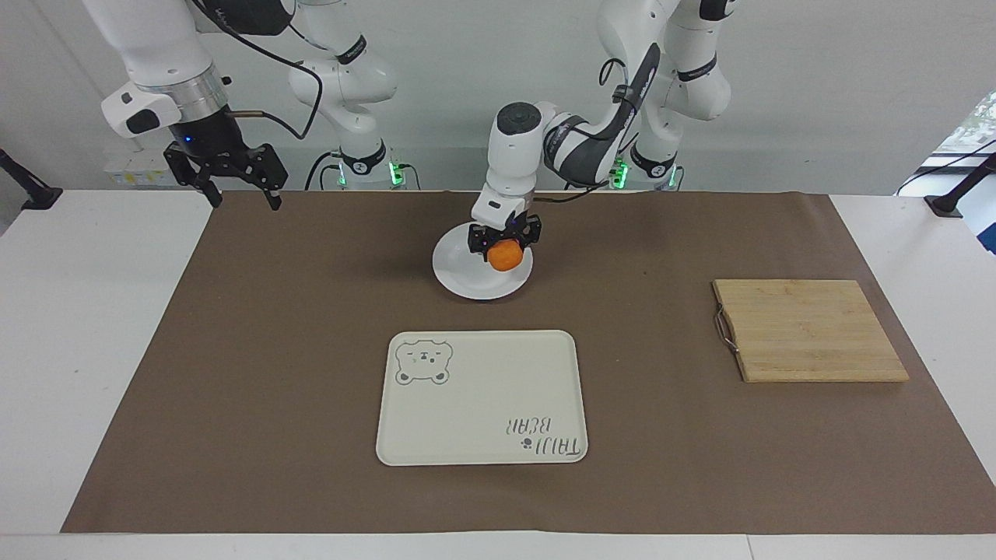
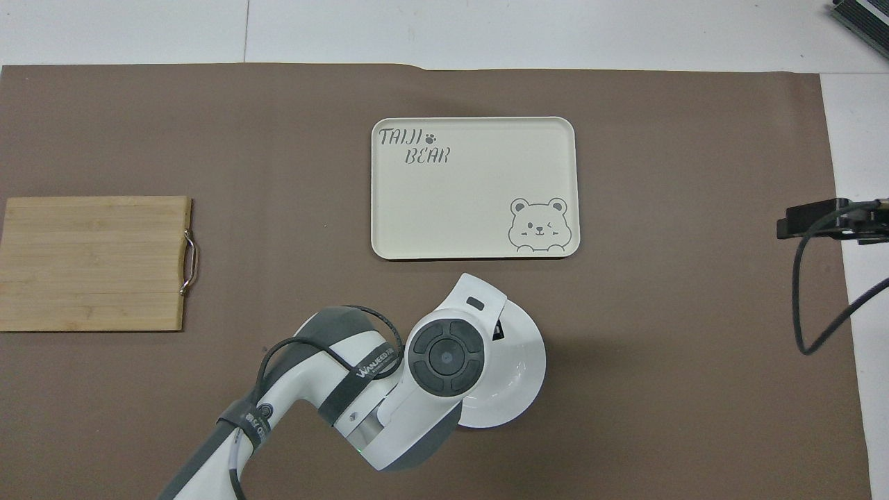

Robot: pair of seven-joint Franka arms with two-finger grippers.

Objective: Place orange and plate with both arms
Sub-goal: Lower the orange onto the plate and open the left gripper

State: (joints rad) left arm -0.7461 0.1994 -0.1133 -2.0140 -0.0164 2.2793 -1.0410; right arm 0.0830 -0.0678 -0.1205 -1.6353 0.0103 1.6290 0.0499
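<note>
At frame center the left gripper (image 1: 505, 243), clamped on the orange (image 1: 505, 254), hangs low over the white plate (image 1: 467, 274), so letting go seems next, while the open right gripper (image 1: 233, 180) waits upper left.

We are looking at a white table (image 1: 93, 350) under a brown mat (image 1: 272, 350), a plain pale wall (image 1: 817, 93) standing at its robot end. Daylight is coming through a window (image 1: 969, 124) toward the left arm's end. Even, soft light is falling throughout.
</note>
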